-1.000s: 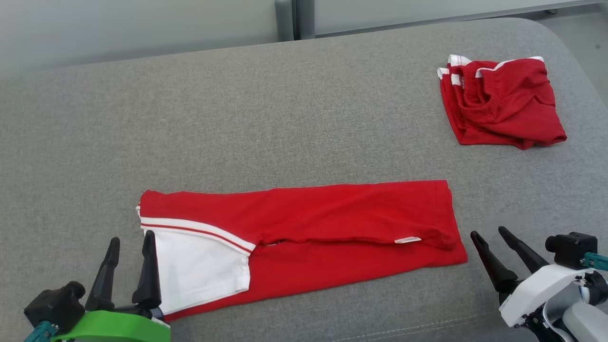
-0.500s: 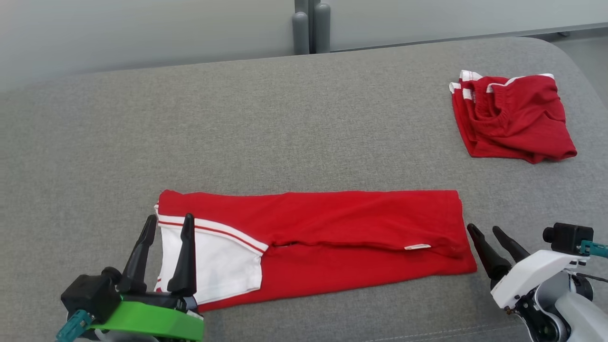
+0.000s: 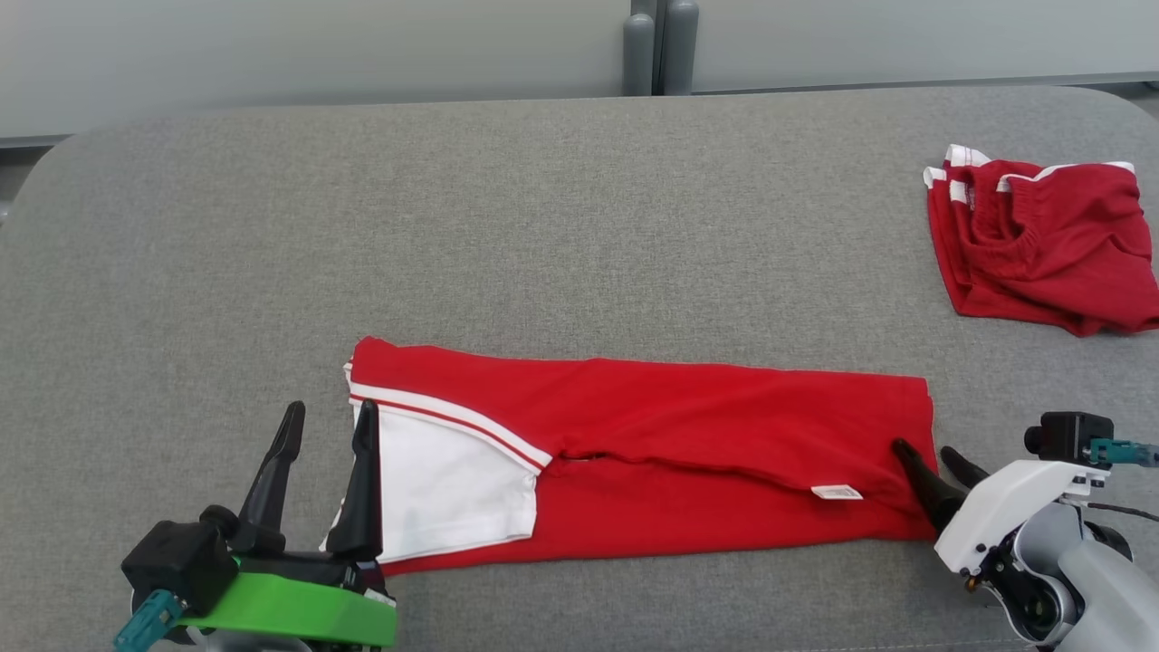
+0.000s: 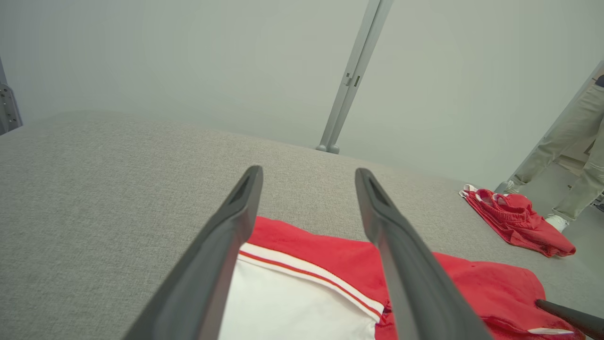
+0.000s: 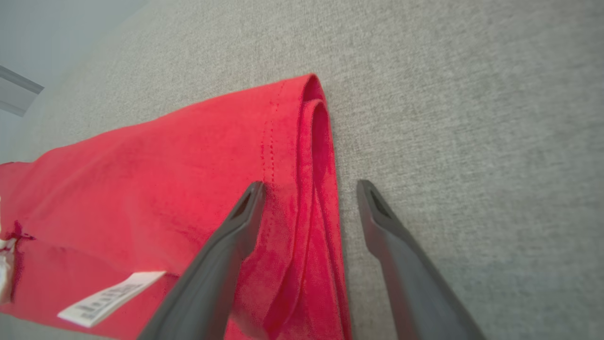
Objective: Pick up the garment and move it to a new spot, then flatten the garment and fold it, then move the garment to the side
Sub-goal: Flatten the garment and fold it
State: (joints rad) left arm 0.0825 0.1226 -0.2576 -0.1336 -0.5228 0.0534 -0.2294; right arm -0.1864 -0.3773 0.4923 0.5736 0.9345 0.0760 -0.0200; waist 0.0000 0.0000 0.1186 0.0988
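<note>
The garment (image 3: 688, 444) is a red piece with a white panel at its left end, folded into a long strip across the grey cushion (image 3: 543, 226). My left gripper (image 3: 330, 409) stands open at the strip's left end, its right finger over the edge of the white panel. In the left wrist view the open left gripper (image 4: 307, 172) frames the garment's (image 4: 330, 255) near corner. My right gripper (image 3: 925, 449) is open at the strip's right end. The right wrist view has the right gripper (image 5: 310, 185) straddling the doubled hem of the garment (image 5: 188, 165), with nothing pinched.
A second red piece with white trim (image 3: 1041, 240) lies bunched at the cushion's far right, also the red bundle (image 4: 514, 222). A person's trouser legs (image 4: 566, 141) stand beyond that corner. A white care label (image 5: 111, 297) sticks out near the hem. A grey post (image 3: 656, 45) rises behind.
The camera has swung, sliding the whole picture rightward. My right gripper has closed in from beside the garment onto its right hem. The left gripper stays at the left end, both open.
</note>
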